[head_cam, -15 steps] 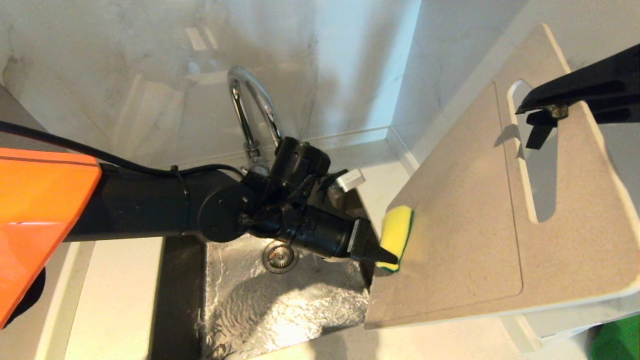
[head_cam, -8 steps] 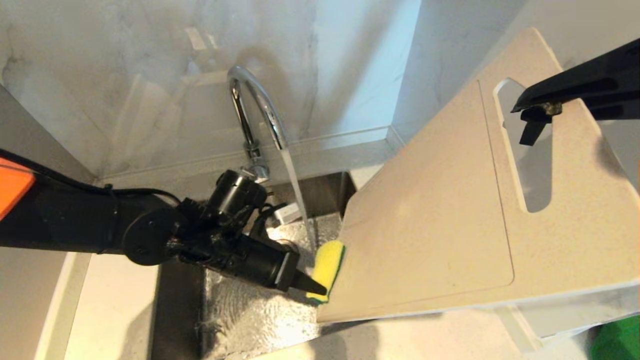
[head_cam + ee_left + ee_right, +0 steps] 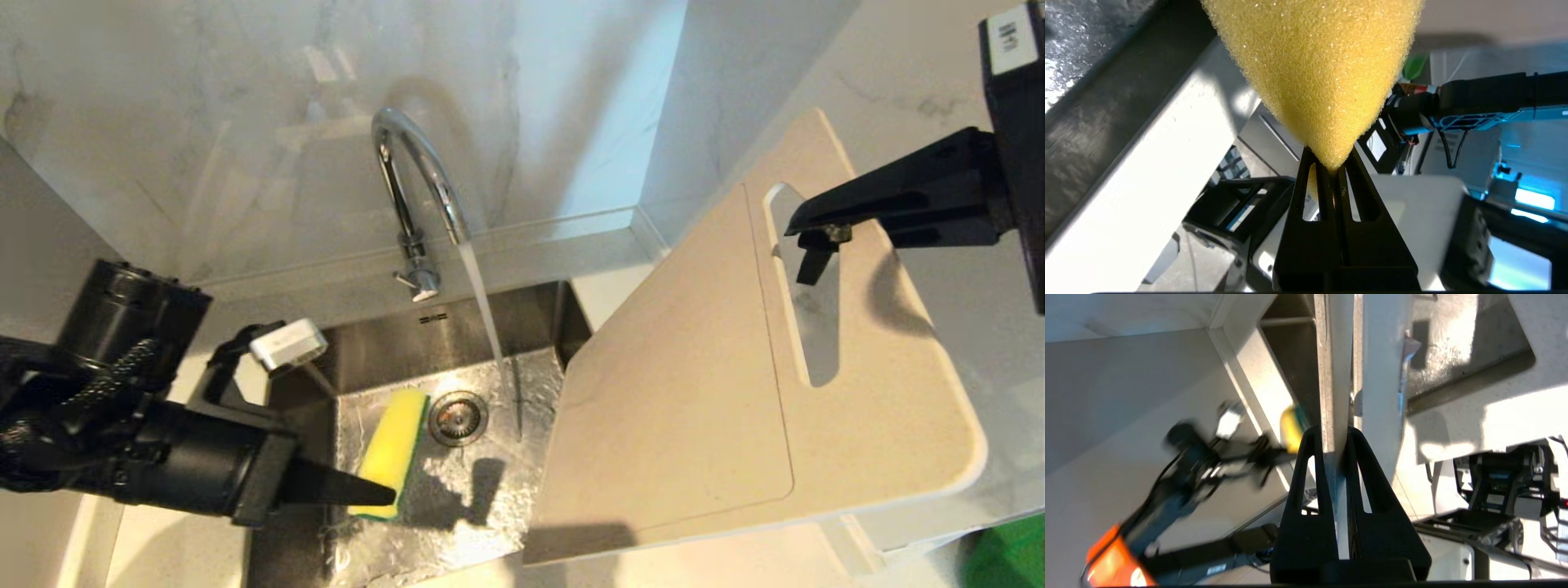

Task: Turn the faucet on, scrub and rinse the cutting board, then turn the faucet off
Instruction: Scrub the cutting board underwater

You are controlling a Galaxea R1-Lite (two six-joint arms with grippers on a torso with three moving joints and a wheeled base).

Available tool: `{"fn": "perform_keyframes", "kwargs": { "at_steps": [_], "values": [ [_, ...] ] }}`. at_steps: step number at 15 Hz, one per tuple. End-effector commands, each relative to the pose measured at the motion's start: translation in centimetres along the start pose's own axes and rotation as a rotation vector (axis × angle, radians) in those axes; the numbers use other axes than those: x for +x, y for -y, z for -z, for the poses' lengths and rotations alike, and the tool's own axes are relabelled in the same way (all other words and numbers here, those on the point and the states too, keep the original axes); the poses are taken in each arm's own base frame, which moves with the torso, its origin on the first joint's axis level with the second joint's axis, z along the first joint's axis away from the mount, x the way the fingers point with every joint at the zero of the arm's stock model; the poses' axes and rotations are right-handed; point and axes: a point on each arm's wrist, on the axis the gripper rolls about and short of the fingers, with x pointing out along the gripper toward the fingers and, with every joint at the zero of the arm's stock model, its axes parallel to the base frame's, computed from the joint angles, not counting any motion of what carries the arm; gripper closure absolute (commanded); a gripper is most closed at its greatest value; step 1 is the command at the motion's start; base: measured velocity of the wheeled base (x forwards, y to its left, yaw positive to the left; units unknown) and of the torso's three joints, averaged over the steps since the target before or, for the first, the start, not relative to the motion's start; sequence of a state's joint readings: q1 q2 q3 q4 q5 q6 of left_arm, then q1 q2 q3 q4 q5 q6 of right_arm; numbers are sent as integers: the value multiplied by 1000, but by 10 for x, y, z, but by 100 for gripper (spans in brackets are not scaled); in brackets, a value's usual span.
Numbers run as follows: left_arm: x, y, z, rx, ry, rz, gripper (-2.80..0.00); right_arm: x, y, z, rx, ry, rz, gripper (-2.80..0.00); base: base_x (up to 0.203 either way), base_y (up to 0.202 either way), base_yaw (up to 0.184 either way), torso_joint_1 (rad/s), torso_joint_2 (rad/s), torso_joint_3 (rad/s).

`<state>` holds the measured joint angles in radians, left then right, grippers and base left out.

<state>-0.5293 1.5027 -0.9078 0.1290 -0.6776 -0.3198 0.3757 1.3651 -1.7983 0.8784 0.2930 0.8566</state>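
Now the cutting board hangs clamped in the right pincer.

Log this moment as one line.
chrome gooseneck faucet: running | left gripper: shut on yellow sponge, over steel sink | right gripper: shut on cream plastic cutting board, tilted

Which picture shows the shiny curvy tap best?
The head view: the tall chrome gooseneck faucet shows whole, its arched spout pouring water into the steel sink. Neither wrist view shows it: the left shows mostly yellow sponge, the right the cream plastic board's edge.
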Motion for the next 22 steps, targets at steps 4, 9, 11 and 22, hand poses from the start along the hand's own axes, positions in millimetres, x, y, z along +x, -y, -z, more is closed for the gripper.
{"fn": "perform_keyframes", "kwargs": {
  "at_steps": [4, 9, 11, 22],
  "values": [
    [-46, 31, 9, 71, 147, -91, 0, 43, 3, -14, 14, -30, 15, 0, 0, 0, 0, 0, 0, 0],
    [-54, 42, -5, 104, 190, -81, 0, 92, 7, -30, 12, -31, 11, 0, 0, 0, 0, 0, 0, 0],
    [-59, 49, -11, 111, 200, -78, 0, 109, 10, -35, 12, -34, 16, 0, 0, 0, 0, 0, 0, 0],
    [-64, 51, -14, 113, 241, -132, 0, 178, 11, -63, 3, 14, -27, 0, 0, 0, 0, 0, 0, 0]
  ]
}}
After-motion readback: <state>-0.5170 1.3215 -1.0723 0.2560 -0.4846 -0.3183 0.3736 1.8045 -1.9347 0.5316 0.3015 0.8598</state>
